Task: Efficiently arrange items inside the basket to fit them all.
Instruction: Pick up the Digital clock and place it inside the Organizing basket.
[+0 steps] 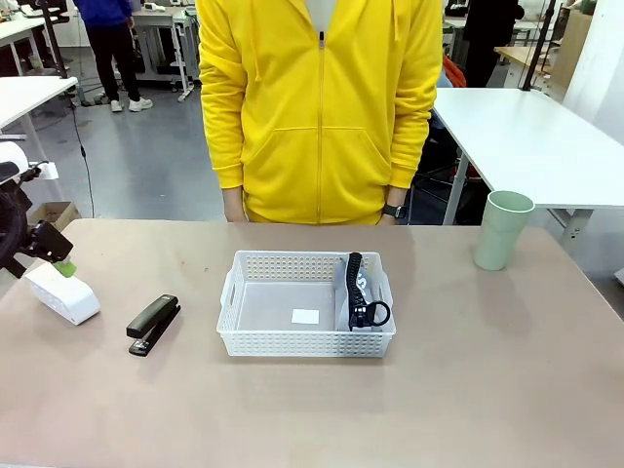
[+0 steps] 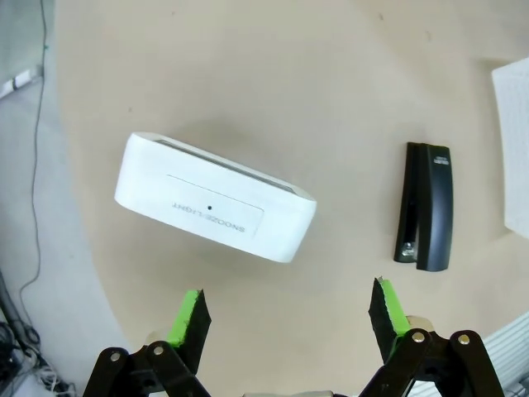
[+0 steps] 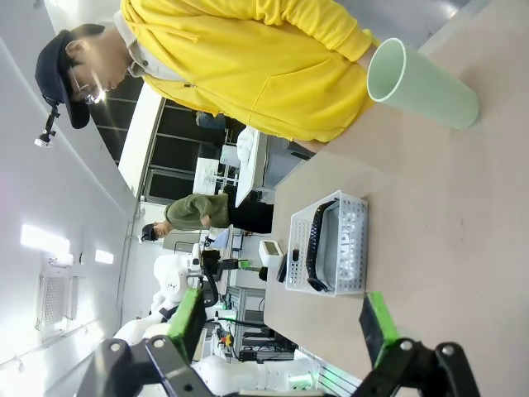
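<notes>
Left gripper (image 2: 288,302) hangs with jaws wide apart just above one white box (image 2: 215,198), gripping nothing; the box's print reads "SNOOZE LIGHT", upside down. One stapler (image 2: 426,207) lies near it. Right gripper (image 3: 283,310) is spread wide too, empty. One basket (image 1: 302,343) holds one pouch (image 3: 343,248), partly hidden by the wall and probably standing on edge. One cup (image 1: 504,231) stands well apart from the basket.

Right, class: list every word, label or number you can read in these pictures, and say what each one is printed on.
"CAMPUS": on the grey pouch lying in the basket.
"SNOOZE LIGHT", upside down and faint: on the white box.
Print on one end of the black stapler: too small to read.
</notes>
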Action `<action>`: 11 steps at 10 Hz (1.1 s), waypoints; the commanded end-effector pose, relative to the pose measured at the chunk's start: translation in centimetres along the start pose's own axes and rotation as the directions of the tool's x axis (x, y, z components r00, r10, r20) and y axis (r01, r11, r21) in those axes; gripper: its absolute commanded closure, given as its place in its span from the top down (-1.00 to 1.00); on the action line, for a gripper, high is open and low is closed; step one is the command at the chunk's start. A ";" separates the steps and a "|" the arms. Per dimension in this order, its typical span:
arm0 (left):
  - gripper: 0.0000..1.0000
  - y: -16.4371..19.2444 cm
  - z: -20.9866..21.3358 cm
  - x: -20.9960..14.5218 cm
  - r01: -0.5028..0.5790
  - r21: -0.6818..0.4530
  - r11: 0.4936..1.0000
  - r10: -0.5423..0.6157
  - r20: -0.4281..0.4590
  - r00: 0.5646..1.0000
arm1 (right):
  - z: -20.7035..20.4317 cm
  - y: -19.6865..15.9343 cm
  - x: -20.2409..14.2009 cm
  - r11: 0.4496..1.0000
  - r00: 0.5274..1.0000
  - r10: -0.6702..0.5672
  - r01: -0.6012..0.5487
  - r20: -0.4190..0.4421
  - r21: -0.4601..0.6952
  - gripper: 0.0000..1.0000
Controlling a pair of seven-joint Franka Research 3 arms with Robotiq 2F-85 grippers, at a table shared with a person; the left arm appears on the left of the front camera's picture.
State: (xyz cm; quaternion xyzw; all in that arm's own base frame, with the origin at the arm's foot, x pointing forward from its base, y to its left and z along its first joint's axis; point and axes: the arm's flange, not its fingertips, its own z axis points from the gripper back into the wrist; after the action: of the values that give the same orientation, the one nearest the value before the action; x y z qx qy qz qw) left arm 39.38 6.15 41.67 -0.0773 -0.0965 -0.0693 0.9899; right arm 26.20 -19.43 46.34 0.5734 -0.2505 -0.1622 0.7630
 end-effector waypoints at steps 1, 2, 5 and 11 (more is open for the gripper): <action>1.00 0.9 -0.5 0.9 -0.013 0.018 1.000 0.013 -0.009 1.000 | 0.0 0.1 0.4 0.999 1.000 0.029 -0.029 0.011 0.018 1.00; 1.00 1.0 -1.0 1.5 0.055 0.011 0.998 -0.055 -0.017 0.998 | 0.0 0.1 0.4 0.999 1.000 0.029 -0.029 0.011 0.018 1.00; 1.00 1.2 -2.0 0.9 0.738 0.010 0.675 -0.738 0.024 0.675 | 0.0 0.1 0.4 0.999 1.000 0.029 -0.029 0.011 0.018 1.00; 1.00 1.6 0.5 -2.2 0.884 -0.407 -0.232 -0.972 0.120 -0.200 | 0.0 0.1 0.4 0.999 1.000 0.029 -0.029 0.011 0.018 1.00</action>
State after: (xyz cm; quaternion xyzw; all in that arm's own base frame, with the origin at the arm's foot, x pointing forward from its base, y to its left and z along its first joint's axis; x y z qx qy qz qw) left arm 36.75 6.71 40.77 -0.1313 -0.0556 -0.6941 0.7056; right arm 26.21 -19.46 46.36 0.5732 -0.2504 -0.1622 0.7632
